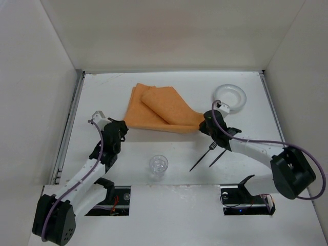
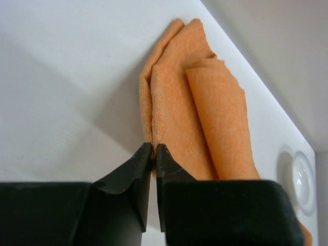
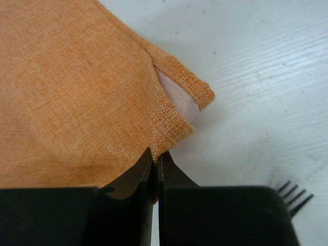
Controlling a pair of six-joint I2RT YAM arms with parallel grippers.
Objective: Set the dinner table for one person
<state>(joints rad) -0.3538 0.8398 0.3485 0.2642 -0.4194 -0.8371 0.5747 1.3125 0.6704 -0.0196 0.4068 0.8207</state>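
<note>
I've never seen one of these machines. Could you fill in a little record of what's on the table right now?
Table: white dinner table
Cloth: orange cloth, partly folded
Left side: left end effector shut on cloth's near left corner
Right side: right end effector shut on cloth's near right corner
Other items: white dish, clear glass, fork
</note>
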